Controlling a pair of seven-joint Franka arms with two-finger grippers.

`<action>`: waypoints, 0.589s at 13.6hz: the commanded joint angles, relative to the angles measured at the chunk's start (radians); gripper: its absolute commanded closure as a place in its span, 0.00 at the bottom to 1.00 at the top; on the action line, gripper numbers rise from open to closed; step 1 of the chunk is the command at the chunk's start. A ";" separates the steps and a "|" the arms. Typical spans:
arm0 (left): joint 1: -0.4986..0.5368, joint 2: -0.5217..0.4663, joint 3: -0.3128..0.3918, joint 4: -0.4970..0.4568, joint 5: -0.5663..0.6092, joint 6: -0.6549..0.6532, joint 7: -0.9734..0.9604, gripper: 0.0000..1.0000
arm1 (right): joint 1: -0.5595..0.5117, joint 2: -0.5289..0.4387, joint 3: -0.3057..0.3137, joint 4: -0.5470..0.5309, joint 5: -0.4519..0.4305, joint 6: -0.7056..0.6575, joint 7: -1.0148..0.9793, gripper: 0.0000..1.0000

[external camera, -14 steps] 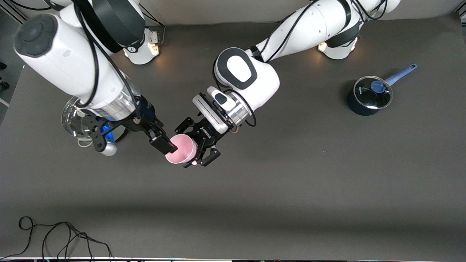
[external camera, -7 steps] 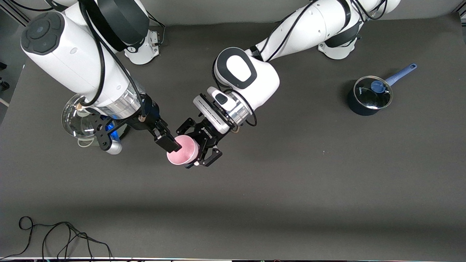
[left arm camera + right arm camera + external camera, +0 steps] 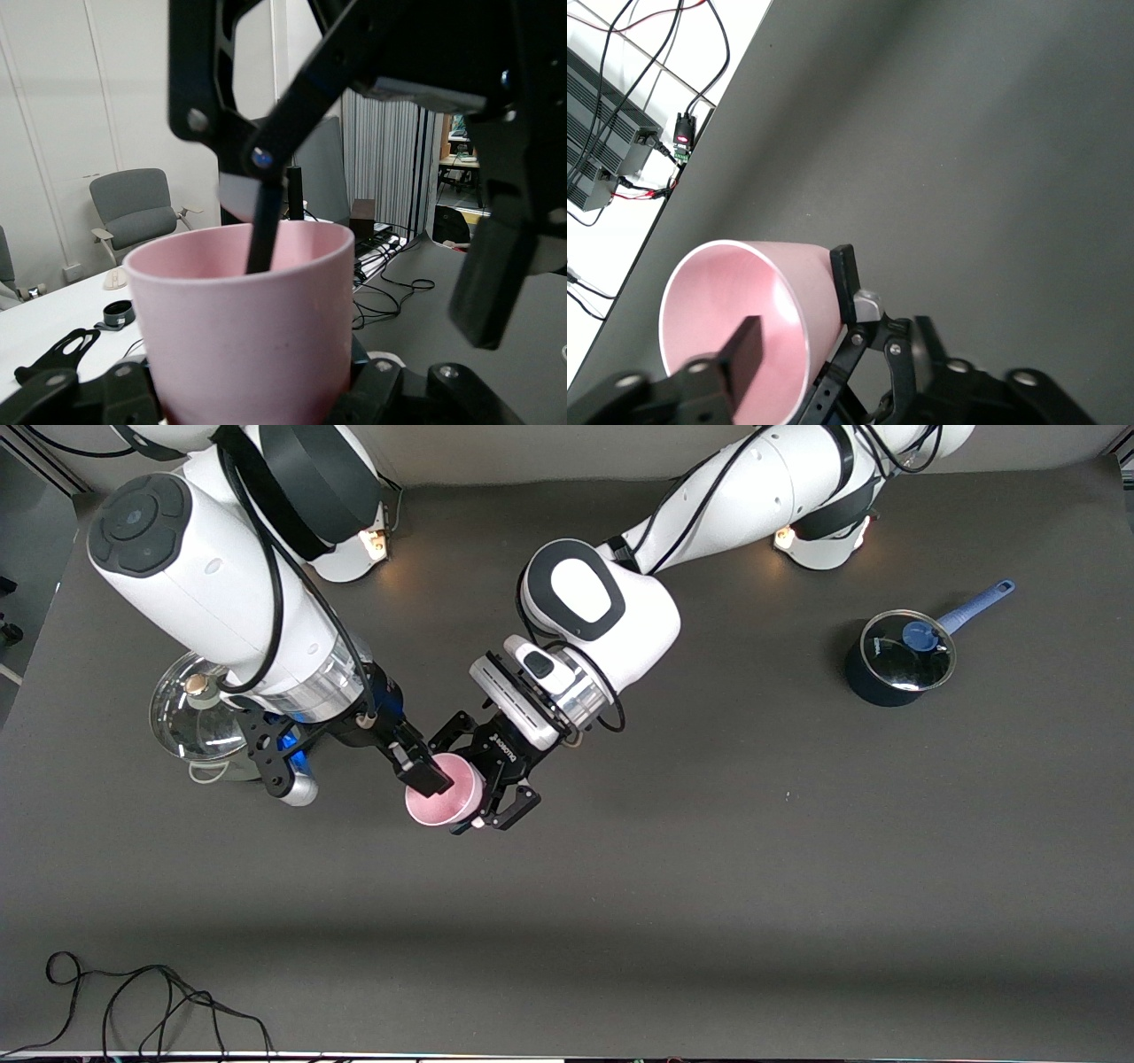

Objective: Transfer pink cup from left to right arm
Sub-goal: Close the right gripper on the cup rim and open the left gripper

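And there's the pink cup point(image 3: 443, 801) up in the air over the dark table point(image 3: 709, 886), mouth tipped up toward the high camera, with the left gripper point(image 3: 499, 784) clamped tight on its wall. The right gripper point(image 3: 423, 772) straddles the cup's rim, one black finger point(image 3: 741, 357) dipping inside the cup and the other outside; its jaws are not yet pinched on that wall. Farther from the camera than the cup, a glass lid point(image 3: 190, 708) lies toward the right arm's end, and a lidded blue saucepan point(image 3: 899, 657) stands well apart toward the left arm's end.
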 commanded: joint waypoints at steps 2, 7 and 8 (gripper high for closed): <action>-0.020 -0.010 0.018 0.014 0.007 0.019 -0.023 1.00 | 0.010 0.017 -0.005 0.038 -0.019 -0.001 0.020 0.60; -0.019 -0.012 0.021 0.014 0.007 0.019 -0.023 1.00 | 0.010 0.017 -0.005 0.038 -0.057 -0.004 0.011 0.85; -0.019 -0.012 0.021 0.014 0.007 0.019 -0.023 1.00 | 0.010 0.017 -0.005 0.038 -0.059 -0.006 0.009 0.95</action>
